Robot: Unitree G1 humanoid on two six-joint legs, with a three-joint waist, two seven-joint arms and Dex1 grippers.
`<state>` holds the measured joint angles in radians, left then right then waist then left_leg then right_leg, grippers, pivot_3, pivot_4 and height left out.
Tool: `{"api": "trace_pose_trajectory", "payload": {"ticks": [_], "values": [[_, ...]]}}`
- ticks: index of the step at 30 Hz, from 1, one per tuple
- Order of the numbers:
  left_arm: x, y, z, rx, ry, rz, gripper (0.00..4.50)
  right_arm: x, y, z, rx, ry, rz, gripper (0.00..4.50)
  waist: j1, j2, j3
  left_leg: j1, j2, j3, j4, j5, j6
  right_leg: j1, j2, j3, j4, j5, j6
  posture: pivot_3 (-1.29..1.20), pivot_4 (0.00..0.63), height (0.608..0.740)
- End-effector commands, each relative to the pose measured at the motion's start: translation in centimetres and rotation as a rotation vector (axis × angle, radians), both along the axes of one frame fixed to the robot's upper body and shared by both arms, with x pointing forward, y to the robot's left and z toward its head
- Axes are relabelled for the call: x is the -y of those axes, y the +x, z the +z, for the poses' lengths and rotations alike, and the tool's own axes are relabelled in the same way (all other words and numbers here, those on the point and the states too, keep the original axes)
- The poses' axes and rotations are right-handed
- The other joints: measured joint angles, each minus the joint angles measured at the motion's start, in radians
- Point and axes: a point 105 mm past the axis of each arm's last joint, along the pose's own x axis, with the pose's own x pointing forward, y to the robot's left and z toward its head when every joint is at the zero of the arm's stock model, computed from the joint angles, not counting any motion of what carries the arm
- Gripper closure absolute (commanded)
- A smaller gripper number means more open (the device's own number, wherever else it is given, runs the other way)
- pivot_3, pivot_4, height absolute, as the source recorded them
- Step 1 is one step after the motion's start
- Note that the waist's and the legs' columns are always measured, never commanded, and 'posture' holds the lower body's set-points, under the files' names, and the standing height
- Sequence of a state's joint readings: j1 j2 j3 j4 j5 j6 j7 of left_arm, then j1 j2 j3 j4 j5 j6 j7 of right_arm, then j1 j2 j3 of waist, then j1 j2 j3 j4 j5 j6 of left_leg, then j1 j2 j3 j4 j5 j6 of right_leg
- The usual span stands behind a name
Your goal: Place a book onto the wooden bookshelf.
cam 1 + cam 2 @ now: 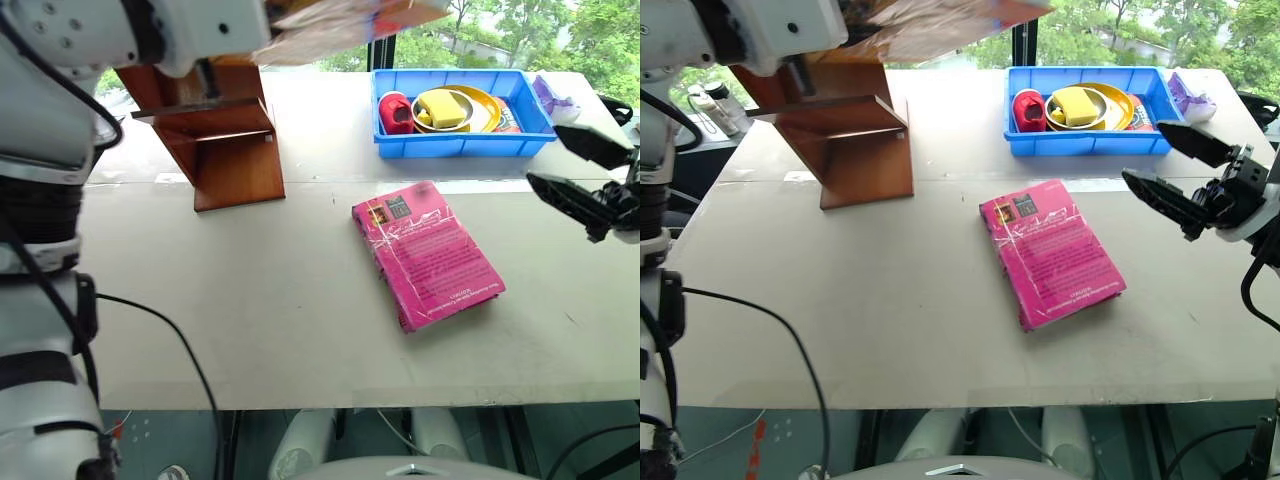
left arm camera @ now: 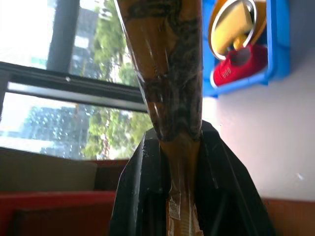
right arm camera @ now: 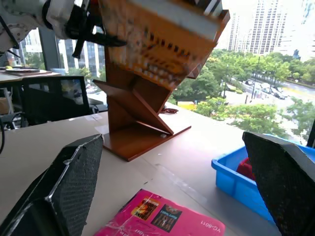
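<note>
The yellow-orange book [image 3: 157, 39] is held high in the air, tilted, in front of the upper part of the wooden bookshelf [image 1: 235, 150]. My left gripper [image 2: 174, 137] is shut on the book's lower edge, its black fingers [image 2: 142, 182] pinching it from both sides. The reddish-brown bookshelf stands at the table's far left, with its slanted tiers facing right. My right gripper [image 1: 543, 155] hovers open and empty over the table's right side, near the blue tray and apart from both books.
A bright pink book [image 1: 425, 252] lies flat in the middle of the table. At the back right a blue tray [image 1: 455, 147] holds a yellow bowl [image 1: 470, 105], a sponge and a red item. A black cable [image 1: 170, 330] crosses the left front.
</note>
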<state>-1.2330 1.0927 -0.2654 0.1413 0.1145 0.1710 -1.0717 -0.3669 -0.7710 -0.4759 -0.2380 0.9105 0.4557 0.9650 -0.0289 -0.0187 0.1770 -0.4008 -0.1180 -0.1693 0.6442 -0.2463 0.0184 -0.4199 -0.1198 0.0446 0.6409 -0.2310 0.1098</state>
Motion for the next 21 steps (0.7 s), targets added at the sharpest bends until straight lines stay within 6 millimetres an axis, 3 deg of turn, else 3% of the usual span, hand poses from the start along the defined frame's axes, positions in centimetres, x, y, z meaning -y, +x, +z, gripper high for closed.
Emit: {"api": "trace_pose_trajectory", "payload": {"ticks": [1, 5, 10, 14, 20, 21], "values": [[-3.9, -0.9, 1.2, -0.058, 0.031, 0.212, 4.33, 0.0, -0.6, 1.4, 0.102, -0.001, 0.007, 0.0, -0.006, 0.0, 0.0, 0.0, 0.0, 0.0, 0.001, 0.0, 0.0, 0.0, 0.0, -0.001, 0.001, 0.0, 0.0, 0.0, 0.15, 0.74], [-7.0, -0.9, 0.8, -0.123, 0.11, 0.367, 4.33, -0.5, -0.7, 1.5, 0.123, 0.0, 0.029, 0.0, -0.009, 0.0, 0.0, 0.0, 0.0, 0.0, 0.004, 0.0, 0.0, 0.002, 0.001, -0.002, 0.002, 0.0, 0.0, 0.0, 0.15, 0.74], [-9.5, -0.1, -0.3, -0.159, 0.21, 0.445, 4.33, -0.8, -0.6, 1.1, 0.125, 0.01, 0.039, 0.0, -0.015, 0.0, 0.0, 0.002, 0.0, -0.001, 0.006, 0.0, 0.0, 0.003, 0.001, -0.002, 0.005, 0.0, 0.0, 0.0, 0.15, 0.74], [-11.5, 1.7, -3.6, -0.248, 0.282, 0.499, 4.33, -1.0, -0.7, 0.7, 0.114, 0.019, 0.045, 0.0, -0.025, 0.002, -0.001, 0.006, 0.001, 0.001, 0.006, 0.0, 0.0, 0.003, 0.002, 0.001, 0.011, 0.0, 0.0, 0.0, 0.15, 0.74], [-10.8, 3.2, -4.9, -0.301, 0.314, 0.516, 4.33, -1.3, -0.8, 0.4, 0.104, 0.011, 0.045, 0.0, -0.039, 0.004, -0.001, 0.019, 0.004, 0.009, 0.006, -0.002, 0.004, 0.01, 0.005, 0.009, 0.02, -0.003, 0.005, 0.0, 0.15, 0.74], [-10.3, 3.3, -4.9, -0.31, 0.3, 0.502, 3.84, -1.4, -0.9, 0.4, 0.103, 0.011, 0.045, 0.0, -0.042, 0.003, -0.001, 0.019, 0.005, 0.01, 0.006, -0.002, 0.004, 0.01, 0.005, 0.01, 0.02, -0.003, 0.005, 0.0, 0.15, 0.74]]}}
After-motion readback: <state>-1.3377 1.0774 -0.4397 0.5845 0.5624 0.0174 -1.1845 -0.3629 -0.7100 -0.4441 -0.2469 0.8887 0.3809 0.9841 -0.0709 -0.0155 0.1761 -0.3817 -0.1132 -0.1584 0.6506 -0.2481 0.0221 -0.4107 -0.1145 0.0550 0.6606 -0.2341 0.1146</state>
